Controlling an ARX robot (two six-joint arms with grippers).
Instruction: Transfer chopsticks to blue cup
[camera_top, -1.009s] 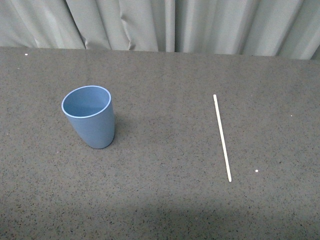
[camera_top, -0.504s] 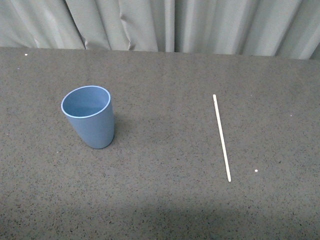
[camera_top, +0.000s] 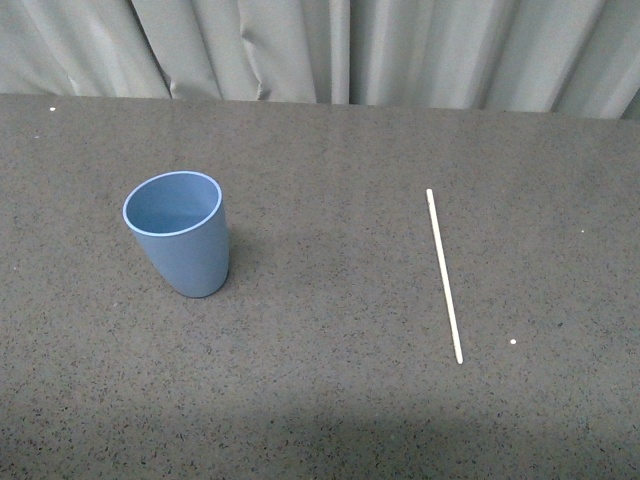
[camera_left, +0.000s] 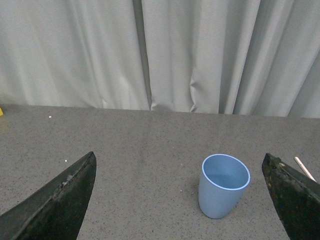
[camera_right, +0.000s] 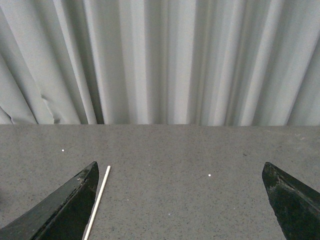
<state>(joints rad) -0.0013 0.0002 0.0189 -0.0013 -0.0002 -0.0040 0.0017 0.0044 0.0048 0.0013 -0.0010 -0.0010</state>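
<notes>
We judge the chopstick (camera_top: 443, 275) light, stiff, slippery; we would pinch mid-length. Our left gripper (camera_left: 178, 156) and right gripper (camera_right: 180, 164) gape wide, empty.

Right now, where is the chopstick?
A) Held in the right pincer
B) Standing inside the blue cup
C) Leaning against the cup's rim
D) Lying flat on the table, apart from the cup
D: in the front view the chopstick lies flat on the table, well to the right of the upright blue cup, with bare tabletop between them and nothing touching it.
</notes>
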